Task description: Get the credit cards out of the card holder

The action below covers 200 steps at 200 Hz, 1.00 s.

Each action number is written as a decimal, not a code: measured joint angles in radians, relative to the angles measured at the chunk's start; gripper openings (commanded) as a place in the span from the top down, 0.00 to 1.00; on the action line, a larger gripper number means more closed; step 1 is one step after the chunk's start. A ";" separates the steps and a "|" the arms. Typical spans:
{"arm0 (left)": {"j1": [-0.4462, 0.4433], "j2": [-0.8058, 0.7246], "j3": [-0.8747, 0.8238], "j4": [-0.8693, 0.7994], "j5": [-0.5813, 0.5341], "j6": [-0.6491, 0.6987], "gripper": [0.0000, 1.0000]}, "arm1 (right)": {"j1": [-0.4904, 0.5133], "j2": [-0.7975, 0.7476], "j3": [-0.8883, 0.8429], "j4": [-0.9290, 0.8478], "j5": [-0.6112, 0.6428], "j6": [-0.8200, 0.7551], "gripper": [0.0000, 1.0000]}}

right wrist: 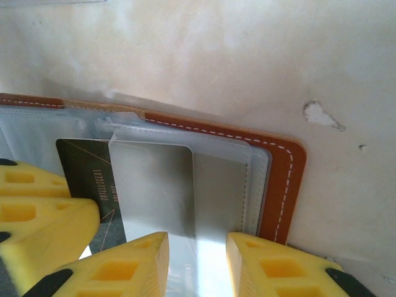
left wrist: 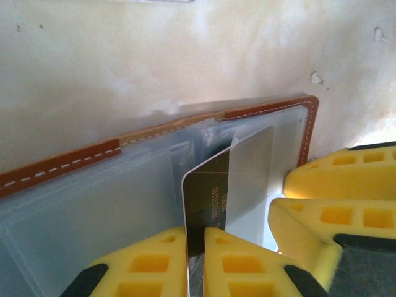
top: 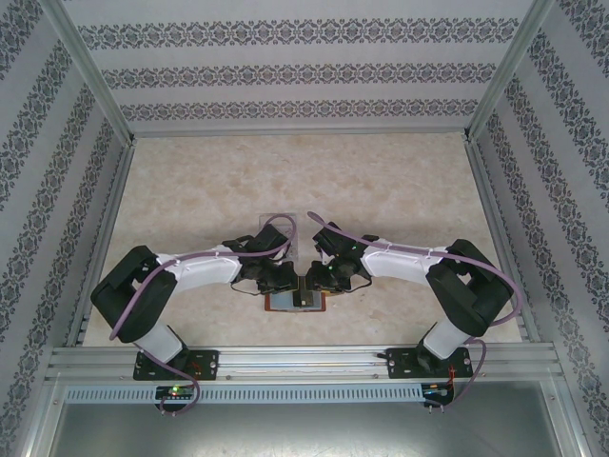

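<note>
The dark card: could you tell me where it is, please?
In the left wrist view the dark card sits centre, pinched in the left gripper, over the card holder, left of the pale card.

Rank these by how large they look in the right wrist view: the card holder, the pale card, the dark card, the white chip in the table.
1. card holder
2. pale card and dark card: unranked, because they overlap
3. white chip
</note>
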 measured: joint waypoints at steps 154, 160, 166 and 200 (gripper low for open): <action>0.006 -0.006 0.196 -0.384 -0.117 0.181 0.88 | 0.000 0.006 0.008 -0.008 0.000 -0.007 0.67; 0.006 0.000 0.198 -0.388 -0.116 0.182 0.86 | 0.000 0.008 0.008 -0.008 0.000 -0.007 0.67; 0.006 0.008 0.200 -0.390 -0.115 0.183 0.85 | 0.000 0.008 0.008 -0.008 0.000 -0.007 0.67; 0.006 0.030 0.200 -0.390 -0.082 0.183 0.81 | 0.000 0.009 0.008 -0.009 0.000 -0.007 0.67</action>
